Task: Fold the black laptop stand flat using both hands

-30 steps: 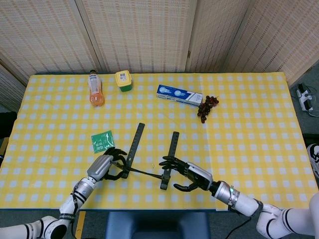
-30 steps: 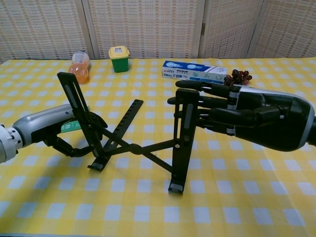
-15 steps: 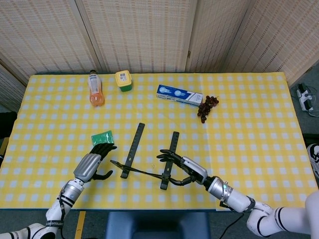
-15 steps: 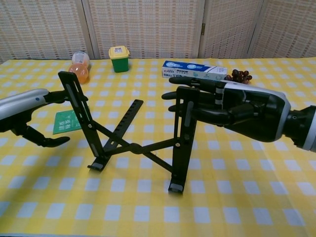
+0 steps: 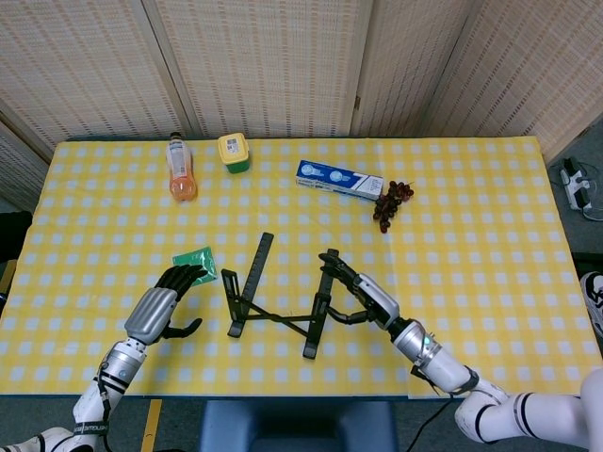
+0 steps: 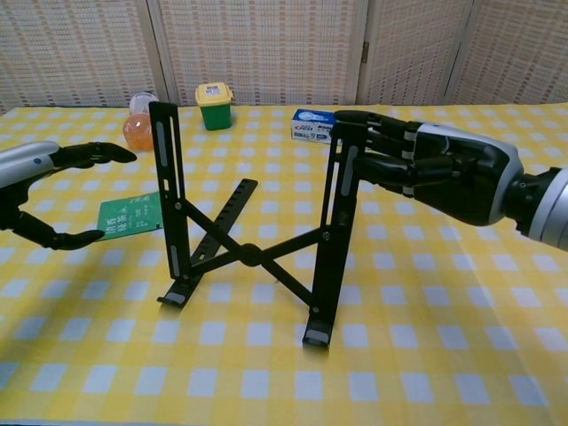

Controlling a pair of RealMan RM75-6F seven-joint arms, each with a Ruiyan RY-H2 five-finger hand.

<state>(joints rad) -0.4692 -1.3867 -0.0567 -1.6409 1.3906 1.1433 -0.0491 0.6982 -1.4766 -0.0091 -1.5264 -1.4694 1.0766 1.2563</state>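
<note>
At the left, the left hand (image 6: 44,191) is free above the yellow checked tablecloth (image 5: 490,235), with its fingers spread apart and holding nothing; it stays a little apart from the stand. Near this hand a small green packet (image 5: 193,265) lies flat on the cloth. Further back, an orange drink bottle (image 5: 179,168) lies on its side and a green jar with yellow lid (image 5: 234,153) stands beside it. In the middle near the front edge stands the black laptop stand (image 6: 248,253), not folded: its two side rails rise almost upright and the crossed bars join them low in the middle, while its left base rail lies on the cloth behind. The right hand (image 6: 426,169) holds the top of the right rail, with the fingers nearly straight. Behind this hand are a blue and white toothpaste box (image 5: 339,179) and, just beside its right end, a bunch of dark grapes (image 5: 391,202).
</note>
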